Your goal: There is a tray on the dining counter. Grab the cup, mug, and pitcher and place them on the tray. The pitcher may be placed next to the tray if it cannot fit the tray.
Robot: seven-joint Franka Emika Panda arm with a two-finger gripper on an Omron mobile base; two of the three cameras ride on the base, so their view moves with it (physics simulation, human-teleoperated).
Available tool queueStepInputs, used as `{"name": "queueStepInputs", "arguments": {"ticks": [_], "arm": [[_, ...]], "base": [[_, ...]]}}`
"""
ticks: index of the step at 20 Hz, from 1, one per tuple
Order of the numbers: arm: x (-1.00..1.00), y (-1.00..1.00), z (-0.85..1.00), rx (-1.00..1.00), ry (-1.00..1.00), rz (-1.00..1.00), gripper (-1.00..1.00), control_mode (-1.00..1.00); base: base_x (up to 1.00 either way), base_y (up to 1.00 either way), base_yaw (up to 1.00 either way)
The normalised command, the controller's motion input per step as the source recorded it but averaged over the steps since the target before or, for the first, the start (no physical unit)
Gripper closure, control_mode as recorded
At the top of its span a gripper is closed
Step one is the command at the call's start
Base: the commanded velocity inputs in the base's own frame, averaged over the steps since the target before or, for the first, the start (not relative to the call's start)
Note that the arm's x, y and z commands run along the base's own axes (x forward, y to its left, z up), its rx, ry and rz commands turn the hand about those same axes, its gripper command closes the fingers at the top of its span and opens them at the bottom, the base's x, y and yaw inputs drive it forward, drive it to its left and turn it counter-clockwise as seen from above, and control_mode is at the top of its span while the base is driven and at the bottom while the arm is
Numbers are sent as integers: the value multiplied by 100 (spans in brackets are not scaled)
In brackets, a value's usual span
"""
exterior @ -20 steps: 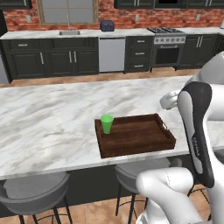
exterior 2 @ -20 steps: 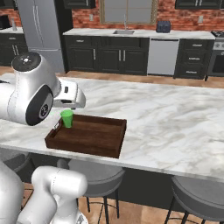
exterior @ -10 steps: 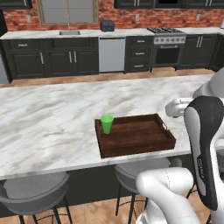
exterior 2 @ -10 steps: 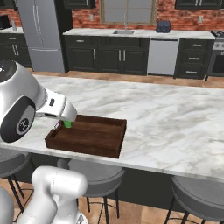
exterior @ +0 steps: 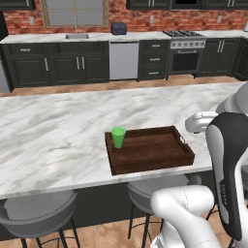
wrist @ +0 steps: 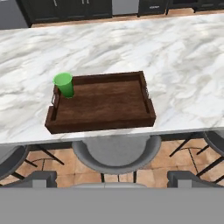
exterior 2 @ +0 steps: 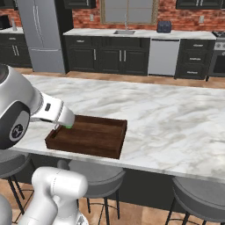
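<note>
Your gripper (wrist: 112, 186) stood open and empty, raised off the dining counter (exterior: 48, 131) near its front edge. The cup (wrist: 64, 84) stood upright in the tray (wrist: 105, 103), at its far left corner, ahead and left of the fingers. The left base view showed the cup (exterior: 118, 137) clear; in the right base view the arm apparently hid most of it.

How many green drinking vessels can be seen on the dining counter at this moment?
1. The cup stands upright inside the tray, in its far left corner as the hand view shows it. The arm covers part of the counter in both base views, so another might be hidden.
</note>
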Motion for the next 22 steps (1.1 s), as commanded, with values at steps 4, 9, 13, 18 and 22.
{"name": "queueStepInputs", "arguments": {"ticks": [4,9,13,18,22], "arm": [[0,0,3,0,0,0,-100,-100],[0,0,0,0,1,0,-100,-100],[3,0,0,0,1,0,-100,-100],[5,0,0,0,0,3,-100,-100],[7,0,0,0,3,2,-100,-100]], "base": [[0,0,0],[0,0,0],[0,0,0],[0,0,0],[0,0,0]]}}
